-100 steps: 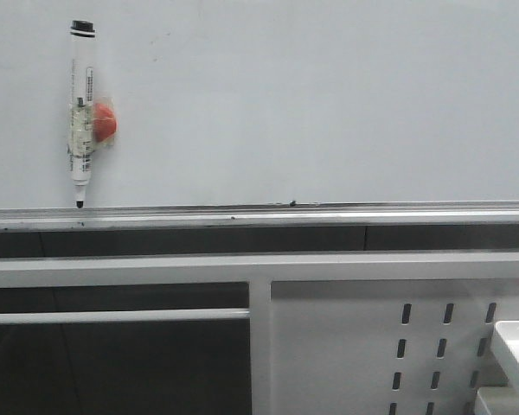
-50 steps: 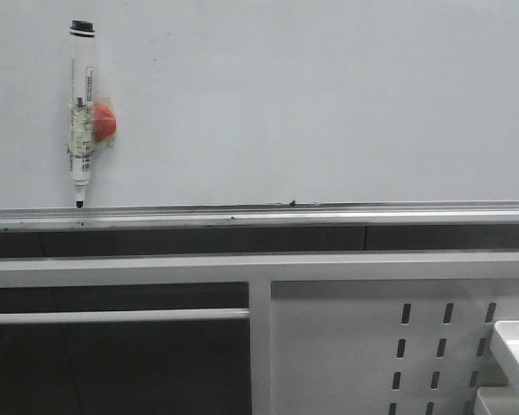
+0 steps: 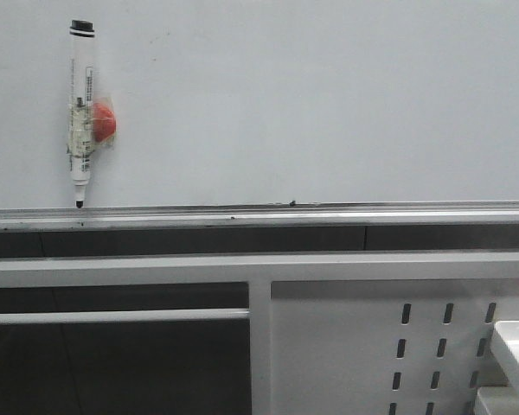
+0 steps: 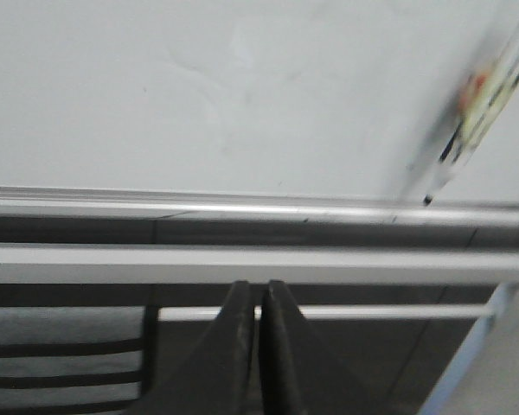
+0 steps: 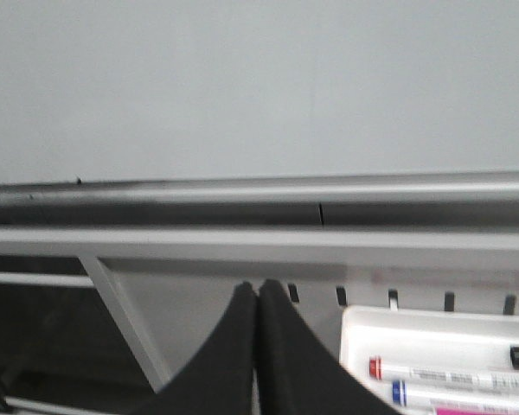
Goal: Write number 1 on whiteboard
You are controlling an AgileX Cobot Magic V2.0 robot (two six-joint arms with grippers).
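- Front view: neither gripper is in sight. The whiteboard (image 3: 311,104) fills the upper half, pale and glossy, with its silver rail (image 3: 329,213) along the lower edge.
- A marker (image 3: 80,112) stands upright against the board at the left, black cap up, tip down just above the rail. A red magnet (image 3: 104,124) sits beside its barrel, touching it.
- No number 1 shows on the board; only small dark specks lie on the rail near the middle.
- Compared with the two earlier front pictures, nothing has shifted: marker, magnet and rail specks sit where they did.
- Below the rail runs a white frame bar (image 3: 259,268), then a white slotted panel (image 3: 372,346) at lower right and the corner of a white tray (image 3: 512,346) at the right edge.
- Left wrist view: the left gripper (image 4: 258,298) has its dark fingers pressed together, holding nothing and touching nothing. The board and rail lie ahead; the marker (image 4: 471,121) appears blurred.
- Right wrist view: the right gripper (image 5: 258,298) is likewise pressed together and empty, clear of the board (image 5: 259,86). Near it, the tray (image 5: 363,333) holds markers (image 5: 450,385) with red and blue ends.
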